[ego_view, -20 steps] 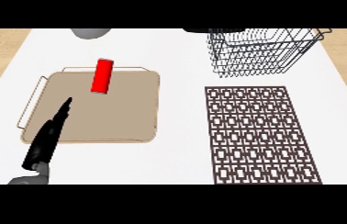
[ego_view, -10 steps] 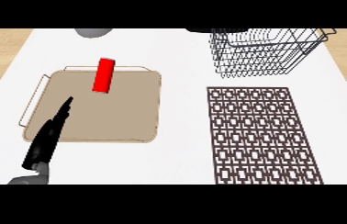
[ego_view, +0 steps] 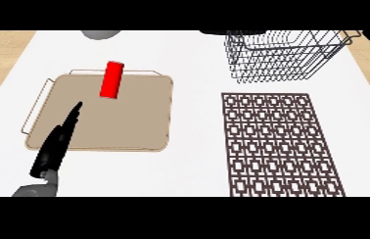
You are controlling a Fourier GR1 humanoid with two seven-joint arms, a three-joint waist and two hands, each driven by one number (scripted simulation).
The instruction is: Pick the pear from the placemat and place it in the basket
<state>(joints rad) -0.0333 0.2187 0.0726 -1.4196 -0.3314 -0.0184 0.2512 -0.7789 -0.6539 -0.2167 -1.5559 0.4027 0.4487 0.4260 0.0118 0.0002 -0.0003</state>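
Note:
No pear shows anywhere in the head view. The brown patterned placemat [ego_view: 282,144] lies bare at the right. Behind it, at the back right, stands the black wire basket [ego_view: 285,57], and I see nothing inside it. My left hand [ego_view: 57,145] comes in from the lower left with its fingers straight and open, lying over the front of a tan tray [ego_view: 145,120]. It holds nothing. My right hand is not in view.
A red can [ego_view: 111,80] lies on the tray's far part, beyond my left fingertips. A grey object [ego_view: 101,35] sits at the back left edge. A dark shape [ego_view: 215,32] that I cannot identify shows at the top edge beside the basket.
The basket and placemat sit very slightly further right in the picture. My left hand has moved slightly to the right, and the red can has not moved.

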